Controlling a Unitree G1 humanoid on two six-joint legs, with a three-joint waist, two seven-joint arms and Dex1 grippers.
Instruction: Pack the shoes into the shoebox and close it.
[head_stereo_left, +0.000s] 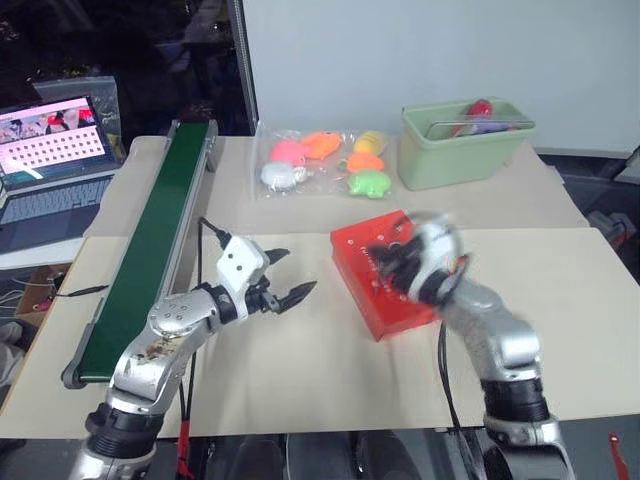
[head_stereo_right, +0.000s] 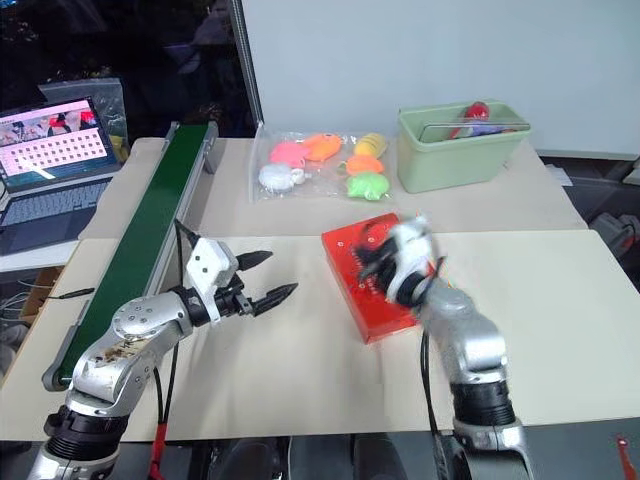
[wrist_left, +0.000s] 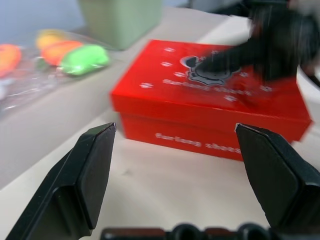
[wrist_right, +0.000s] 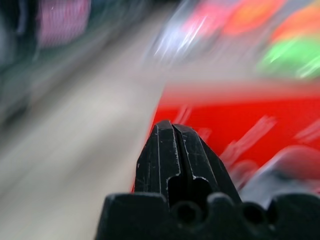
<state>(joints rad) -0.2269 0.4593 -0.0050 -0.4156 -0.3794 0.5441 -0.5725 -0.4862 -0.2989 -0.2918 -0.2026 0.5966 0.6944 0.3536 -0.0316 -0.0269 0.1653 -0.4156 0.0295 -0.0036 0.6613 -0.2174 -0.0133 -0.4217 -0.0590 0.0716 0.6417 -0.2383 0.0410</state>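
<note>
**Op:** Right, nearest me first. My left gripper (head_stereo_left: 283, 277) hangs over bare table (head_stereo_left: 300, 380) with its fingers spread wide and nothing between them, pointed at the box (wrist_left: 210, 100) from the side and apart from it.

**Lead:** And the right one?

**Op:** The right gripper (wrist_right: 176, 150) has its fingers pressed together, gripping nothing, and sits over the top of the box. It's blurred in the head views, so I can't tell whether it touches the lid.

**Lead:** Where are the shoes?

**Op:** I see none on the table. The box lies in the middle of the table with its lid down flat, so I judge they're inside, though I can't see in.

**Lead:** So which step are we on?

**Op:** The closing, I'd say, near its end. Next I'd want to check that the lid is seated all round, press the edge if it rides up, then draw both arms clear.

**Lead:** Anything beyond?

**Op:** Past the box, the bagged toys (head_stereo_left: 320, 160) and a green bin (head_stereo_left: 465, 145); a conveyor (head_stereo_left: 150, 250) runs along the left.
</note>
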